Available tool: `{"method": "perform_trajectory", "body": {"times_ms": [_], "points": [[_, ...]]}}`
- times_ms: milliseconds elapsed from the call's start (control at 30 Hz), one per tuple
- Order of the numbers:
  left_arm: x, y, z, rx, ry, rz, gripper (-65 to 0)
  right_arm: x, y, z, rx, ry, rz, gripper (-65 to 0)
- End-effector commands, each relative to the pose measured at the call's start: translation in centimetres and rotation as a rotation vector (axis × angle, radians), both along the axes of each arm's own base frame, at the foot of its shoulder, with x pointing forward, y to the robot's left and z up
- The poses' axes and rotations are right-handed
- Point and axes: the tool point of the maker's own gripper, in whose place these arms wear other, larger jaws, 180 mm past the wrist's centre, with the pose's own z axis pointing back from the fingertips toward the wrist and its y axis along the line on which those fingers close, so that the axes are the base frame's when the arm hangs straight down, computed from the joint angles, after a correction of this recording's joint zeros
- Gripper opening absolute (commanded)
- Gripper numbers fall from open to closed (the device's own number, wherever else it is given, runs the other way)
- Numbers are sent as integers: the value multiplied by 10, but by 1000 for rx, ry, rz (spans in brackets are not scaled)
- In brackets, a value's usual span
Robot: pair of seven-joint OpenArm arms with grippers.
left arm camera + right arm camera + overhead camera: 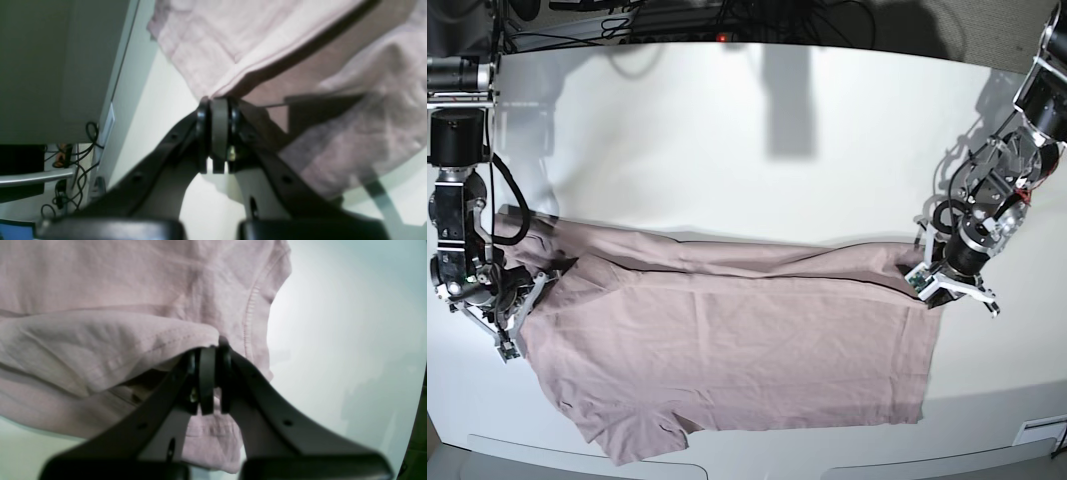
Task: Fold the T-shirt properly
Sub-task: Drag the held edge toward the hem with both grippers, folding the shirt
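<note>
Rn both L gripper & R gripper closed tight, each pinching T-shirt fabric, rest spread on tbl.

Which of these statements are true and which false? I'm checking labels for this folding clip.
1. The left pincer is shut on the T-shirt. True.
2. The right pincer is wide open. False: it is shut on the T-shirt.
3. The T-shirt is bright green. False: it is dusty pink.
4. The T-shirt lies on a pale table. True.
5. Both pincers grip the same sleeve. False: they hold the fabric far apart.
</note>
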Motion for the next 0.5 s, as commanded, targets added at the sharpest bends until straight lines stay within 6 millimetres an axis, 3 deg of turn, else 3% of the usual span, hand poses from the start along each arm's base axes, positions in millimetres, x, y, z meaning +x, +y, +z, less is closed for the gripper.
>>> {"method": "perform_trajectory", "body": {"times_ms": [0, 300, 467], "points": [[16, 4, 24, 3, -75, -3, -650, 12, -9, 23, -20, -57, -4, -650], [37, 6, 28, 0, -81, 34, -650, 11, -10, 22, -22, -48, -8, -650], [38, 0, 25, -12, -74, 35, -650, 11, -10, 22, -22, -48, -8, -650]]}}
